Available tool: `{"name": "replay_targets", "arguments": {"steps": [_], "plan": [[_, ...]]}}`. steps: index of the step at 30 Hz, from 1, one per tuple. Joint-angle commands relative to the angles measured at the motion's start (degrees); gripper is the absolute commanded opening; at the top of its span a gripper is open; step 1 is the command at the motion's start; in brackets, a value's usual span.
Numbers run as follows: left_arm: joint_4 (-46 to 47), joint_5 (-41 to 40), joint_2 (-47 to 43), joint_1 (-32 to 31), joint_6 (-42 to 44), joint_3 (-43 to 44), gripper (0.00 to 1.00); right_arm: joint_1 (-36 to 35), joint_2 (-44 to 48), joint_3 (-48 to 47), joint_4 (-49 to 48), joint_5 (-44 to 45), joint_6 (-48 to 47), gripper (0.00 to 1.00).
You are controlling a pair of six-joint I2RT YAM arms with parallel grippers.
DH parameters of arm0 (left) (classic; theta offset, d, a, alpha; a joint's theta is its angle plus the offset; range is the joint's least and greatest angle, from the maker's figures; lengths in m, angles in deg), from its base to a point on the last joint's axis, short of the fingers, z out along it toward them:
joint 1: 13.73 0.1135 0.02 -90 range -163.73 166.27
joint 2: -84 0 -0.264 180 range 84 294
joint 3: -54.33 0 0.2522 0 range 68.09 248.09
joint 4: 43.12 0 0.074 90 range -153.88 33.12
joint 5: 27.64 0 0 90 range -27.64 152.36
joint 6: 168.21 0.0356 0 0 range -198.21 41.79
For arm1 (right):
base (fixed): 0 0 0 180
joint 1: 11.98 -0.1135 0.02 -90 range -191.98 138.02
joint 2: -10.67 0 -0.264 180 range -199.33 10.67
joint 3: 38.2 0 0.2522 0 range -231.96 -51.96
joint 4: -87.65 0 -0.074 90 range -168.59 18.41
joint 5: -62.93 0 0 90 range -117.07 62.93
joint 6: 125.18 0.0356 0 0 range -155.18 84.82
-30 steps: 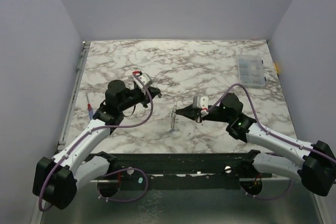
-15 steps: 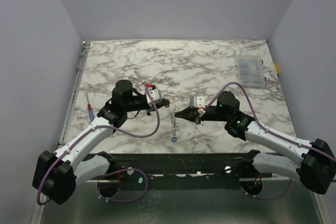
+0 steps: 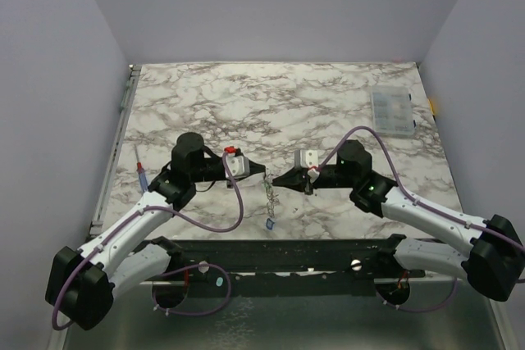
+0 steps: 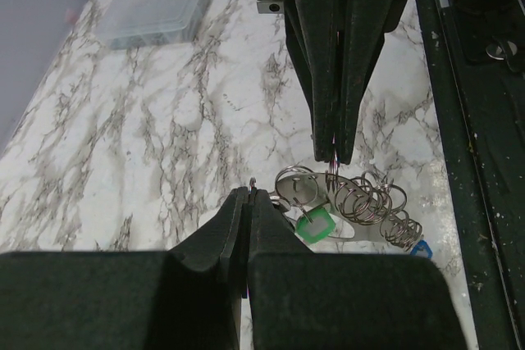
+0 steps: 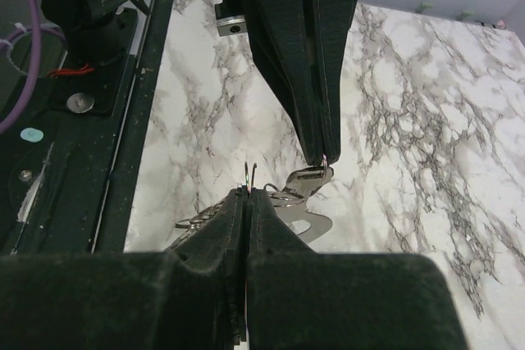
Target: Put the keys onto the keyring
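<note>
Farther off a second ago, the left hand [image 4: 248,196] has swung in to meet the right hand [image 4: 332,153], and the blue key [image 4: 420,247] now shows below them.

Both hands are fully closed, tip to tip, each pinching a loop of the keyring [image 4: 297,186]. The ring sits right at the left hand's tips and just under the right hand's. The green key [image 4: 314,225] lies just beyond the left fingertips, against the ring. The chain [image 4: 373,206] trails away from both hands to the blue key at its far end. Whether either key is truly threaded on, I cannot tell.

Risks, as I judge them:
- The wire is thin and the grips are at the very tips, so a small twist could let it slip out.
- If the hands pull apart unevenly, the ring may spring shut or the keys may drop.
- The tips nearly touch, so a careless move could knock them together.

Below the hands is a white, grey-veined marble counter [image 3: 328,96]. A clear compartment box [image 3: 392,112] sits well beyond the right hand, and a pen-like tool [image 3: 141,171] lies out past the left arm. Plain lilac walls [image 3: 271,6] close in three sides.
</note>
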Motion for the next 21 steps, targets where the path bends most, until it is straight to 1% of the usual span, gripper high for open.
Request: {"name": "replay_targets", "arguments": {"steps": [1,6,11,21], "plan": [[0.85,1.66,-1.37,-0.91,1.98,-0.85,0.0,-0.29,-0.11,-1.64,-0.37,-2.29,0.68,0.01],[0.82,-0.46,-2.99,-1.88,2.44,-2.07,0.0,-0.29,-0.97,-1.84,-0.34,-2.43,1.12,0.01],[0.81,-2.76,-3.76,-2.32,2.49,-2.42,0.0,-0.29,-0.68,-1.21,-0.59,-0.19,0.9,0.01],[0.8,-5.83,-4.74,-3.78,2.32,-3.42,0.0,-0.29,-0.75,-1.73,0.36,1.42,-0.19,0.01]]}}
